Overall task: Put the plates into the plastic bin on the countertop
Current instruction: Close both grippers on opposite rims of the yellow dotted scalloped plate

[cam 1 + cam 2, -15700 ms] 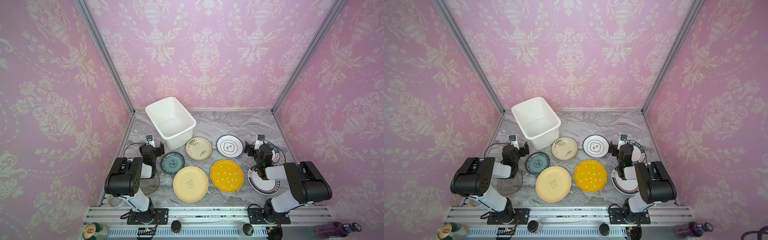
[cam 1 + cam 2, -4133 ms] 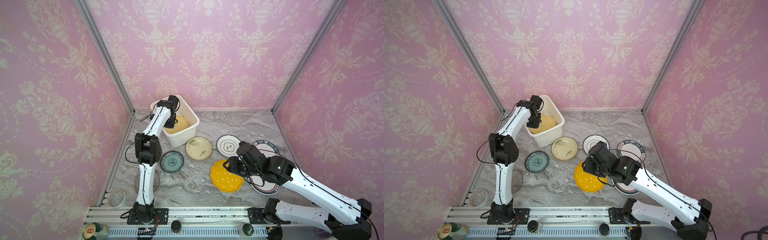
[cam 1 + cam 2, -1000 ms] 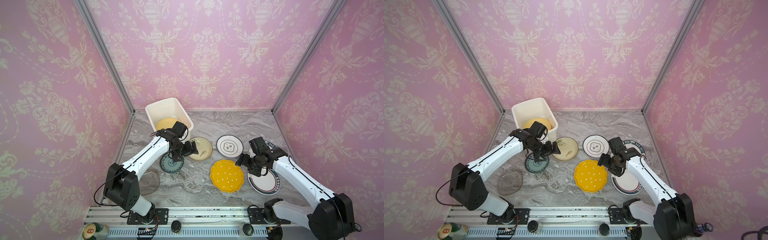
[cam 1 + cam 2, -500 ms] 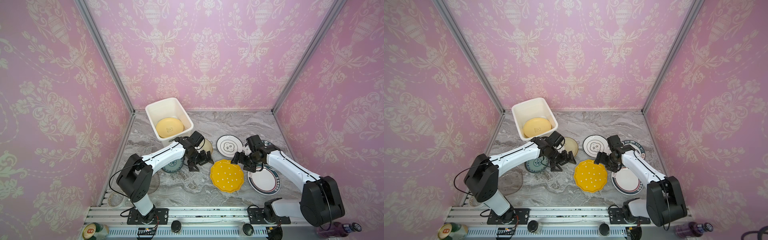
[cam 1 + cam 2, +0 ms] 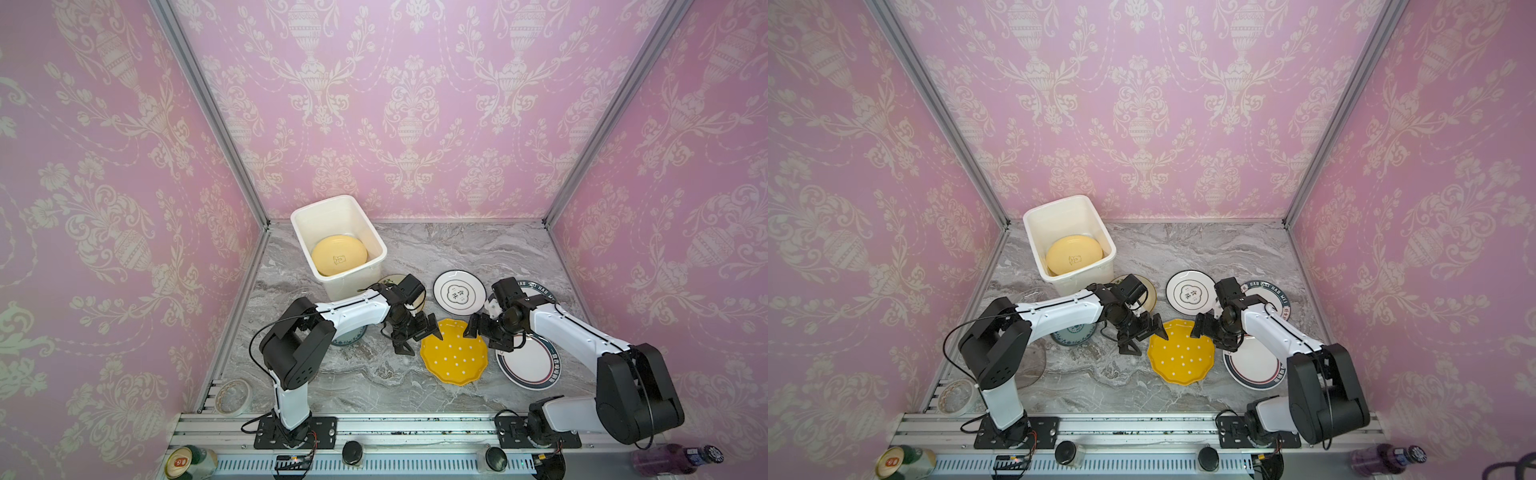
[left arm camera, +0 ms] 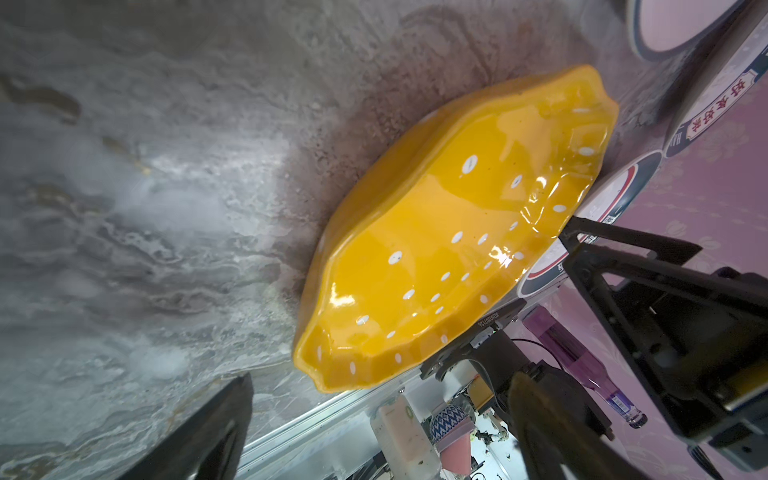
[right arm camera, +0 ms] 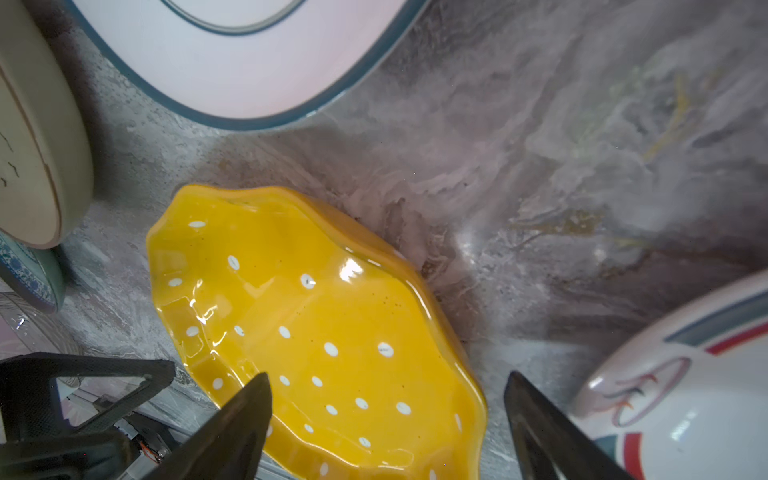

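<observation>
The dotted scalloped yellow plate lies flat on the countertop between my two grippers. My left gripper is open at the plate's far left rim, and the plate sits just ahead of its fingers. My right gripper is open over the right rim: one finger above the plate, the other above bare counter. A pale yellow plate lies in the plastic bin.
A white dark-rimmed plate lies behind the yellow one, and two larger rimmed plates lie under the right arm. A teal plate and a cream plate are partly hidden by the left arm. A tape roll sits front left.
My left gripper has swung away from the bin, past the cream plate, to the yellow dotted plate's left rim. My right gripper has moved in over its right rim. Both stay open.
</observation>
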You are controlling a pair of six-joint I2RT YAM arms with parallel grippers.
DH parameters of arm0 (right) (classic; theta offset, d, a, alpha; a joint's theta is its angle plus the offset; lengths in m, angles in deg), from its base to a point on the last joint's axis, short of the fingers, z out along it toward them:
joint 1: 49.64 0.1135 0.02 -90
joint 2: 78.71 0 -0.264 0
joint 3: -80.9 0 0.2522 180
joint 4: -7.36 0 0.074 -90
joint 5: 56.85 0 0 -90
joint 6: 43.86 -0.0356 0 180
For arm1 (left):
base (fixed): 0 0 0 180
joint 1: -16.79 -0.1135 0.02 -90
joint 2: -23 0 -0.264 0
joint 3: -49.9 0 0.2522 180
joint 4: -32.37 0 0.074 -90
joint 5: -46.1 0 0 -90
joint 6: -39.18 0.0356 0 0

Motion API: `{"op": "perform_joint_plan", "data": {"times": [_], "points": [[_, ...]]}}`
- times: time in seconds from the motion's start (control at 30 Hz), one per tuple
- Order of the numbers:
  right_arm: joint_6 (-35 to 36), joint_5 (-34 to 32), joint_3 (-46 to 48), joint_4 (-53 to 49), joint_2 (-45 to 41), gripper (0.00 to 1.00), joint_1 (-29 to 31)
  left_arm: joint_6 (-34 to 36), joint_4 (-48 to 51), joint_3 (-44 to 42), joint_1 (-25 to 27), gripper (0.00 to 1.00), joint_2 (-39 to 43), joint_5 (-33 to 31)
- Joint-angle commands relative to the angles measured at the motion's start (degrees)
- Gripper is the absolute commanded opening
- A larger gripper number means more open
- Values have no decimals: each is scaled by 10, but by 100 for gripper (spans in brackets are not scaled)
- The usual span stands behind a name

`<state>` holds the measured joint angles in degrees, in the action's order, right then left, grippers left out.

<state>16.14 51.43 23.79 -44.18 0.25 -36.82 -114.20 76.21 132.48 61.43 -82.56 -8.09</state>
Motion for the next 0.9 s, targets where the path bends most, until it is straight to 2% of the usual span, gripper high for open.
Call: {"op": "perform_joint_plan", "data": {"times": [0.0, 0.53, 0.87], "points": [[19, 9, 11, 3, 3, 89, -4, -23, -15, -5, 7, 96, -13, 14], [17, 127, 52, 77, 27, 84, -4, -33, -42, 3, 11, 81, -38, 14], [1, 188, 66, 115, -53, 75, -4, -36, -49, 2, 11, 75, -50, 25]]}}
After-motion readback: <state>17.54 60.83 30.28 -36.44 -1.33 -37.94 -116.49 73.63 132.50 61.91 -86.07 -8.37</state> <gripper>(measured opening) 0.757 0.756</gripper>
